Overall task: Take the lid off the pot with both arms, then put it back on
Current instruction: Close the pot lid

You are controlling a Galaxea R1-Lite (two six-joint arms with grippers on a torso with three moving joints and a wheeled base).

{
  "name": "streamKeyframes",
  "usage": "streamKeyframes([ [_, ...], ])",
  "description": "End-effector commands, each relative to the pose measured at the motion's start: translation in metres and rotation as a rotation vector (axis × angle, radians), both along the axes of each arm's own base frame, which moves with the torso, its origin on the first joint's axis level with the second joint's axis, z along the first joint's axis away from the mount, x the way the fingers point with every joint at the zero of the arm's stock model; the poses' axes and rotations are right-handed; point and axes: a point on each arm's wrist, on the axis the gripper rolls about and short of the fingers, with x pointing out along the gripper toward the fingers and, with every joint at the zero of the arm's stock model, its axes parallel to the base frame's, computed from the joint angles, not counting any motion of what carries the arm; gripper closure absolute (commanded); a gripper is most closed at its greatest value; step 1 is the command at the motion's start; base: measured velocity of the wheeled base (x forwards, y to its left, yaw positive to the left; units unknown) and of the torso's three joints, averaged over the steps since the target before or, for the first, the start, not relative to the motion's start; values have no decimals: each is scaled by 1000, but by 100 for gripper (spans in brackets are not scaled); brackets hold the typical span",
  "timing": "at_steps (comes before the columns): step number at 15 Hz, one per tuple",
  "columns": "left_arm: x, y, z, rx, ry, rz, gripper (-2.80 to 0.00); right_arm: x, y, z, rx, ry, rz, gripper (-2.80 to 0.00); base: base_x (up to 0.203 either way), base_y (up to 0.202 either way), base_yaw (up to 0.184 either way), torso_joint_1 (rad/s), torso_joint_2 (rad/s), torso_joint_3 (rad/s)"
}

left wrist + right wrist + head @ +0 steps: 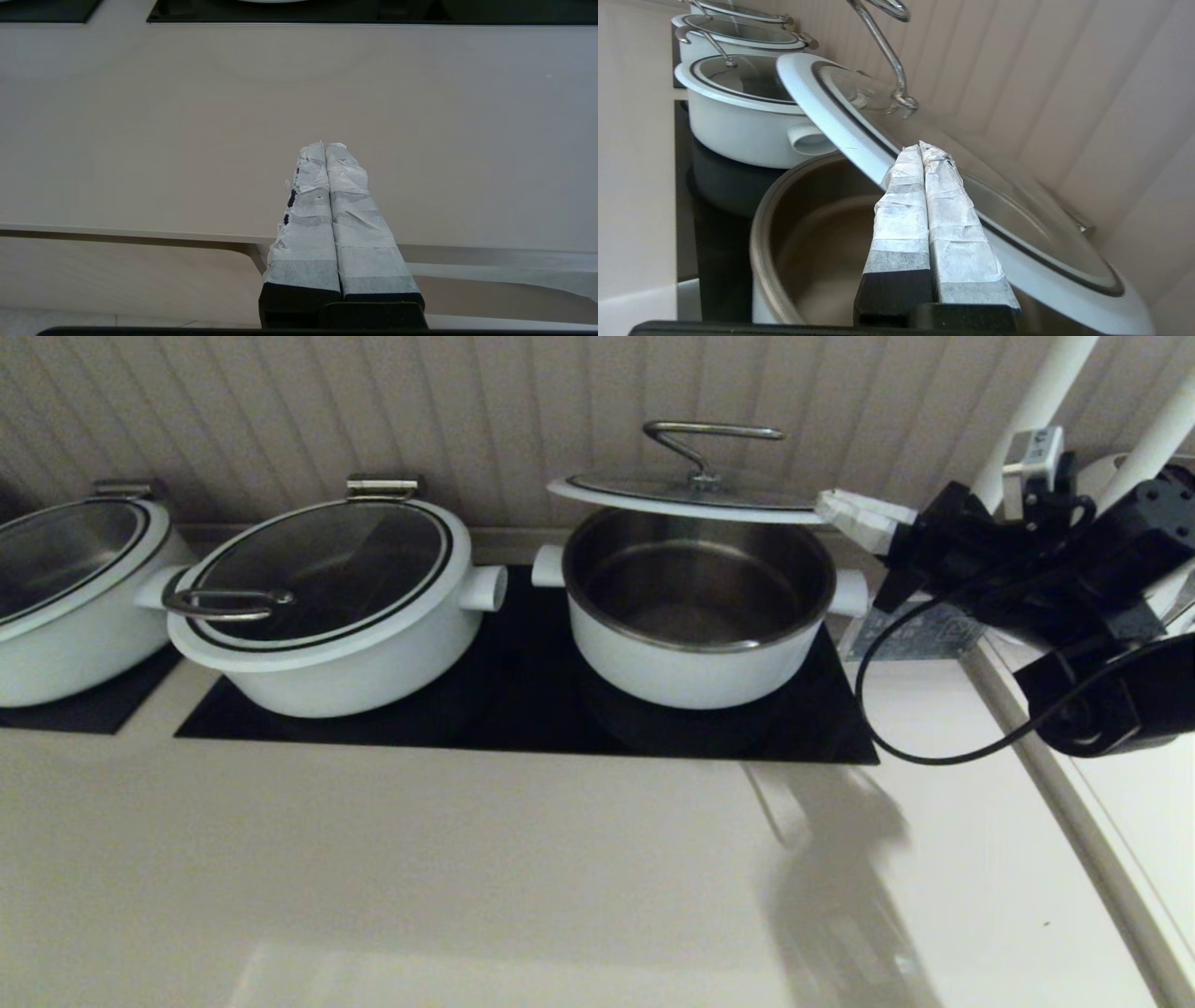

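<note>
Lid (pixel 686 495) raised above pot (pixel 695 616), rim resting on closed right gripper (pixel 834 510) tip; left gripper (pixel 327 147) closed, empty, over counter (pixel 187 140). Lift step; next: lower squarely.

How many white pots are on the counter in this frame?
3. The open pot sits on the right of the hob with the lid raised above it, a lidded pot is at centre-left, and another is cut off at the left edge; more may lie beyond.

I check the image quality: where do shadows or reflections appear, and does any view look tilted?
Head view: the right gripper and arm cast a soft shadow on the counter; the lid glass shows a pale sheen. Right wrist view: the scene is seen from the side, along the row; the pots stand upright, the raised lid slants. Left wrist view: even light, with the left gripper above the counter.
</note>
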Motion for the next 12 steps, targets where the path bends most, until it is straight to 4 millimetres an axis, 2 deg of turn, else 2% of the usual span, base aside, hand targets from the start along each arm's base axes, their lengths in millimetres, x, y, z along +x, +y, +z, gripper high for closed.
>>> streamKeyframes([
  [1, 0, 0, 0, 0, -1, 0, 0, -3, 0, -5, -4, 5, 5, 0, 0, 0, 0, 0, 0, 0],
  [6, 0, 0, 0, 0, 0, 0, 0, -6, 0, -18, -7, 28, 5, 0, 0, 0, 0, 0, 0, 0],
  [12, 0, 0, 0, 0, -1, 0, 0, -20, 2, -50, -37, 82, 4, 0, 0, 0, 0, 0, 0, 0],
])
